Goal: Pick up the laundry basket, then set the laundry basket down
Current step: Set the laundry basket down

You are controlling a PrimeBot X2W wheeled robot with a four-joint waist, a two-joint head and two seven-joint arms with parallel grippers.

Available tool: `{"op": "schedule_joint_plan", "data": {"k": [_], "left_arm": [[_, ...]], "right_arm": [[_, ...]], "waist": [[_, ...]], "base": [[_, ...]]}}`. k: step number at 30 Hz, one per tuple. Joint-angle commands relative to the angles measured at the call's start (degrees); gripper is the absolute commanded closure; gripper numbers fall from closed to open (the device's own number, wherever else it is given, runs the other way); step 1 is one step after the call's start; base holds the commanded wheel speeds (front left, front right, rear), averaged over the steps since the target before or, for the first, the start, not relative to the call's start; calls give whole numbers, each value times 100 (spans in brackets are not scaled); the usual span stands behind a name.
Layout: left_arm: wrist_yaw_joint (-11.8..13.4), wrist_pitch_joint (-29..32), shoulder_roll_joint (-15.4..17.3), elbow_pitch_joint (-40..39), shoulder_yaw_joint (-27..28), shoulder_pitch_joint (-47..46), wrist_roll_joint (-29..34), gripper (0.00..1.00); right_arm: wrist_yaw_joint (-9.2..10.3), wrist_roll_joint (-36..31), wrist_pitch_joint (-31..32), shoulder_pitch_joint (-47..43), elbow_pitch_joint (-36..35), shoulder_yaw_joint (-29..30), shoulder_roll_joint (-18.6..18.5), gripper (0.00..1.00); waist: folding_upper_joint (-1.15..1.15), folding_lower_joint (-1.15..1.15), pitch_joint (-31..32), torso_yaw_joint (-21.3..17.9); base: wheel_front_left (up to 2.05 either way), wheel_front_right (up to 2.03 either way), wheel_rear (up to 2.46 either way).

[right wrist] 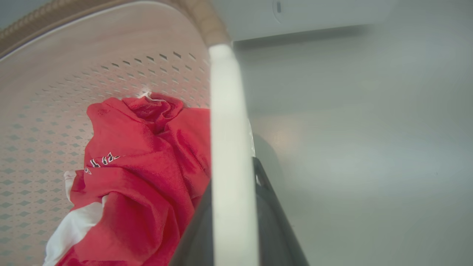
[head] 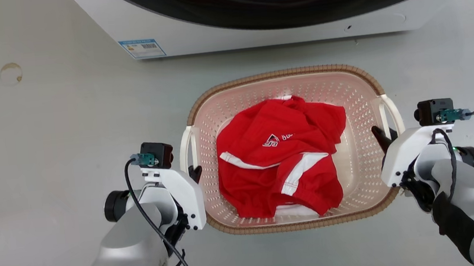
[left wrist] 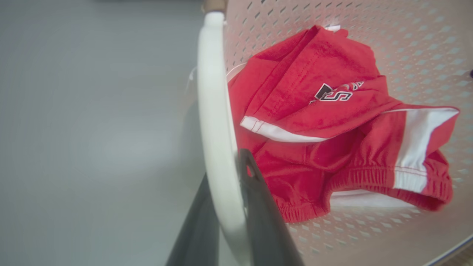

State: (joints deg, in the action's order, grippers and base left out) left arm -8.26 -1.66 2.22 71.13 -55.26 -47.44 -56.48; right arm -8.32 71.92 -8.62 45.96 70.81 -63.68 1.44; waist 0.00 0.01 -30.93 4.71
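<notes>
Pale pink, brown-rimmed laundry basket; red garment, white stripes

Bright, even light is cast; soft glare is seen on the floor. Fingers are blurred in wrist views.

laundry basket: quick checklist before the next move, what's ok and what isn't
1. Left gripper closed around the left handle: ok.
2. Right gripper closed around the right handle: ok.
3. Red garment lying wholly inside the laundry basket: ok.
4. Strip of bare floor between the laundry basket and the washer: ok.
5. Laundry basket resting on the floor or lifted off it: cannot tell.
</notes>
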Motion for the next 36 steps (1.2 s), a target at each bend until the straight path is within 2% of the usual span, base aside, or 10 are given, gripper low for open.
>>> {"op": "schedule_joint_plan", "data": {"k": [1,23,36], "left_arm": [[198,-87,754,282,116,-146,79,100],[487,-688,813,282,60,-1078,248,100],[528,-1096,748,282,22,-1367,323,100]], "right_arm": [[83,-90,-186,21,314,92,-738,100],[83,-1163,-411,814,314,895,-481,100],[83,-1875,-604,1007,314,1575,-442,100]], "waist": [[0,0,-318,23],[0,0,-1816,6],[0,0,-2214,14]], "base": [[0,0,0],[0,0,0],[0,0,0]]}}
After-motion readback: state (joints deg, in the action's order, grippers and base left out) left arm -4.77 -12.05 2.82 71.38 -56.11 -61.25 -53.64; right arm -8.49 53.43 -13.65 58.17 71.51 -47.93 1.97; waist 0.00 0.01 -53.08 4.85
